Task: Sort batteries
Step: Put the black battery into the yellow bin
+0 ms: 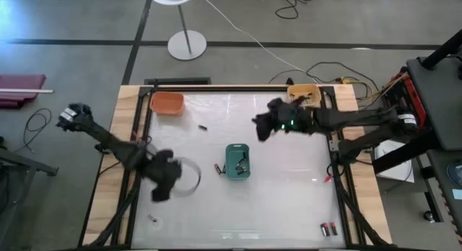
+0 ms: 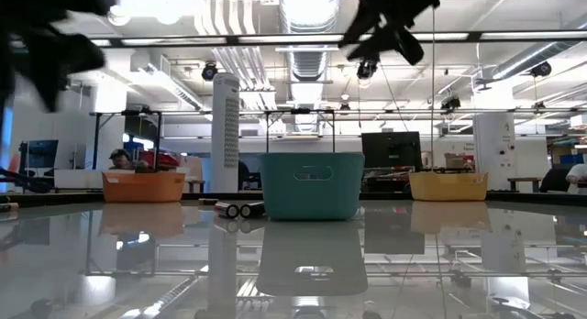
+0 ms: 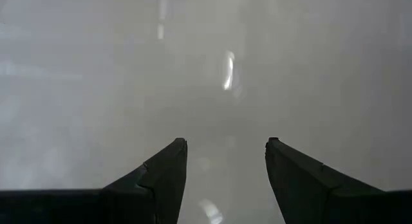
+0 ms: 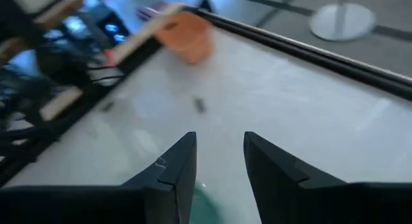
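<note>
Batteries (image 1: pixel 217 167) scattered over white tabletop (image 1: pixel 289 193): one pair lying just beside teal bin's (image 1: pixel 237 161) left side, also seen in low view next to that bin; single dark cell (image 1: pixel 203 126) loose between orange bin (image 1: pixel 167 103) and teal bin; another pair with red ends (image 1: pixel 329 228) near front right corner; small silvery one (image 1: pixel 152 218) near front left corner. A few dark cells inside teal bin.

Teal bin at tabletop centre. Orange bin at back left corner. Yellow bin (image 1: pixel 304 94) at back edge toward right corner, partly covered by right arm.

Left gripper (image 3: pixel 226 161) above left part of tabletop, beside loop of its own cable, fingers spread apart, nothing between them, only bare white surface under wrist camera.

Right gripper (image 4: pixel 219 153) raised above back centre of tabletop, between yellow bin and teal bin, fingers parted with narrow gap, empty; wrist view looks across toward orange bin and loose dark cell.

Floor lamp base (image 1: pixel 187 45) behind table.
</note>
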Controlling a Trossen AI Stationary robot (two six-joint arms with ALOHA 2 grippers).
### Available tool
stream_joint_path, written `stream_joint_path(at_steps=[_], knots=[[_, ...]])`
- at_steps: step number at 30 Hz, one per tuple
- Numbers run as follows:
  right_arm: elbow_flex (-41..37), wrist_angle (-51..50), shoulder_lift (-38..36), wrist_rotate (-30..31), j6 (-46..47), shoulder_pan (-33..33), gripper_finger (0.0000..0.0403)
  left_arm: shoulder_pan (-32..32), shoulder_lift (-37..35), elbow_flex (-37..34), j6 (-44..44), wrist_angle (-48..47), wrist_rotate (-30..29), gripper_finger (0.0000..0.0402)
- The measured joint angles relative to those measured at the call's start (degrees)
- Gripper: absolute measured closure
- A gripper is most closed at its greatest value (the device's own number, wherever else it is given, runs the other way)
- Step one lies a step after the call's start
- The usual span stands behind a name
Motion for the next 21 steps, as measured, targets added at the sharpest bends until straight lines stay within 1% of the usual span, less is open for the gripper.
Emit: stream_joint_path(at_steps=[3, 5, 7, 9, 12, 15, 19, 21], knots=[[0.0, 2.8, 1.0, 4.6, 1.5, 5.8, 0.0289, -9.8, 3.1, 0.0, 3.5, 0.5, 0.0, 0.0218], [0.4, 3.8, 1.9, 7.8, 3.7, 9.4, 0.0293, -15.1, 5.6, 0.0, 4.1, 0.8, 0.0, 0.0224], [1.3, 4.3, 2.9, 10.8, 4.5, 13.2, 0.0296, -19.2, 8.1, 0.0, 3.0, 1.1, 0.0, 0.0231], [2.7, 4.3, 4.1, 13.6, 4.4, 17.1, 0.0299, -21.9, 10.8, 0.0, 0.6, 1.3, 0.0, 0.0239], [4.9, 4.4, 6.0, 17.4, 2.3, 22.0, 0.0303, -24.1, 15.2, 0.2, -0.1, 2.6, 0.9, 0.0246], [7.0, 4.2, 8.0, 20.3, 0.1, 25.1, 0.0305, -25.3, 20.0, 2.2, 5.6, 4.7, 4.5, 0.0247], [9.2, 3.8, 9.3, 21.0, 0.0, 26.3, 0.0301, -25.3, 24.7, 5.9, 10.2, 6.0, 9.1, 0.0247], [9.8, 3.6, 9.7, 21.1, -0.1, 26.3, 0.0297, -25.3, 26.1, 6.4, 11.1, 8.8, 11.5, 0.0247]])
